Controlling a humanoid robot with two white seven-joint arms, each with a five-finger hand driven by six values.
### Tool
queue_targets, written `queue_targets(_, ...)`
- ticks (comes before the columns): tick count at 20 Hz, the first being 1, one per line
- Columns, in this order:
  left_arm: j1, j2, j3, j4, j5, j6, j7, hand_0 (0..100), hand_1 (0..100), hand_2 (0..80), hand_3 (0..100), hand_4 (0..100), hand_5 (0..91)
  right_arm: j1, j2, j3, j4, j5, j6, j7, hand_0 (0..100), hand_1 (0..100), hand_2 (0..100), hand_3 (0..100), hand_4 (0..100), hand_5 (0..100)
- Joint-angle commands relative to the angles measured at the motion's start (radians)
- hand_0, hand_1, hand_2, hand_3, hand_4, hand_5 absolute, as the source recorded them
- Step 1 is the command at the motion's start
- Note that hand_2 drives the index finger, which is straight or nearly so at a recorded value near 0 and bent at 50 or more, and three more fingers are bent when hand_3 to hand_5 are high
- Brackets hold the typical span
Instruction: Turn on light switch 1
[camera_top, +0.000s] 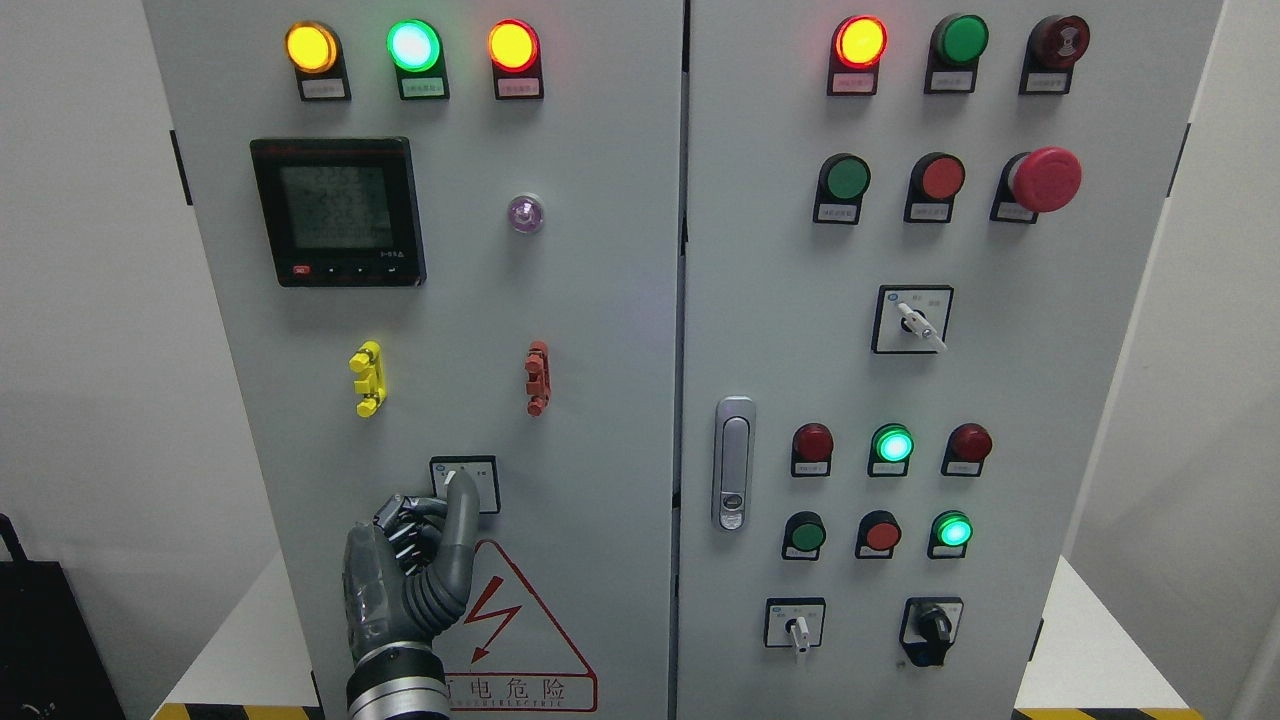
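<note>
Light switch 1 (465, 483) is located low on left cabinet door (440, 330), above warning triangle (520, 630) | left hand (405, 575) is clenched, grasping nothing, one finger (462, 510) extended onto switch knob | right hand is not seen

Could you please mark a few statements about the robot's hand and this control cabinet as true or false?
1. The left hand has a finger at the switch on the left door. True.
2. The right hand is pressing the emergency stop button. False: no right hand is in view and nothing touches the button.
3. The top row on the left door shows a lit green lamp between two orange ones. True.
4. The meter display sits on the right door. False: it is on the left door.
</note>
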Motion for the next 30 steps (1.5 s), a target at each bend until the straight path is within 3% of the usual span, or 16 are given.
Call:
queue_targets(1,0.000,0.001,0.001,0.000,0.001,0.000,0.005,48,39,61.4,98,98,85.0,0.000,-0.001,-0.001,0.000,0.000,-0.001,0.001,0,0,0,0,0,0)
queue_targets(21,-0.001,0.000,0.001,0.001,0.004,0.000,0.002,58,30,61.8,99,99,84.9,0.000,0.000,-0.001,0.000,0.000,-0.001,0.001,0,0,0,0,0,0)
queue_targets(26,-0.001,0.000,-0.001,0.000,0.004,0.000,0.001,55,29,61.7,99,99,84.9,0.000,0.000,0.000,0.000,0.000,-0.001,0.001,0,0,0,0,0,0)
queue_targets(30,-0.001,0.000,-0.001,0.001,0.004,0.000,0.001,47,29,61.8,99,99,84.9,0.000,0.000,0.000,0.000,0.000,-0.001,0.001,0,0,0,0,0,0)
